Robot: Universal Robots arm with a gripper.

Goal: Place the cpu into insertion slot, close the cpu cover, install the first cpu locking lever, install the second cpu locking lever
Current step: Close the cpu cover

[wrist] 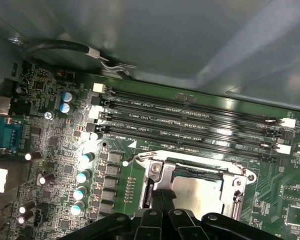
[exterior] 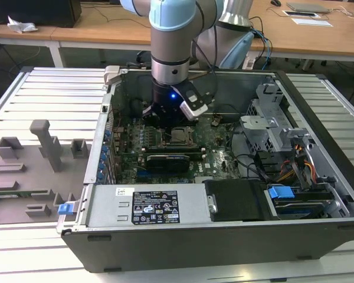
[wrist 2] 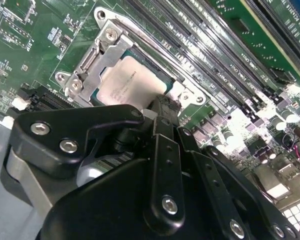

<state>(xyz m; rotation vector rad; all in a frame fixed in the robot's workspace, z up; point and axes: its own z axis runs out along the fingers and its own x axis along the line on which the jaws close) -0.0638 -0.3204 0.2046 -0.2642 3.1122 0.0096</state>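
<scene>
Along the worktop's [exterior: 47, 88] edge on the exterior view's left sit grey fixture blocks [exterior: 44, 138], right beside the open case [exterior: 183, 236] that covers the middle and right of the worktop. My arm [exterior: 174, 41] stands upright inside the case near its far wall. My fingers [wrist 2: 163, 112] hang low over the green board [exterior: 218, 156], just to the exterior view's left of the slot [wrist: 146, 192]. In both wrist views the fingers are drawn together, with nothing showing between them. Their tip is right at the slot's rim, and I cannot tell whether it touches the metal there. The cpu [wrist 2: 132, 82] lies flat in the slot with its dull silver top facing up. The cover [wrist 2: 101, 57] is folded down over it, so the chip shows through the cover's square window and the frame sits along the chip's edges. In the first wrist view the long black memory slots [wrist: 190, 117] run side by side just beyond the slot, toward the case's far wall. In the exterior view a long black card [exterior: 168, 160] stands on the board on the near side of the slot. Against the case's near wall lies a grey box [exterior: 147, 206] with a label. At the exterior view's right, a metal drive cage [exterior: 271, 112] fills that end of the case, with loose cables [exterior: 301, 165] beside it.
</scene>
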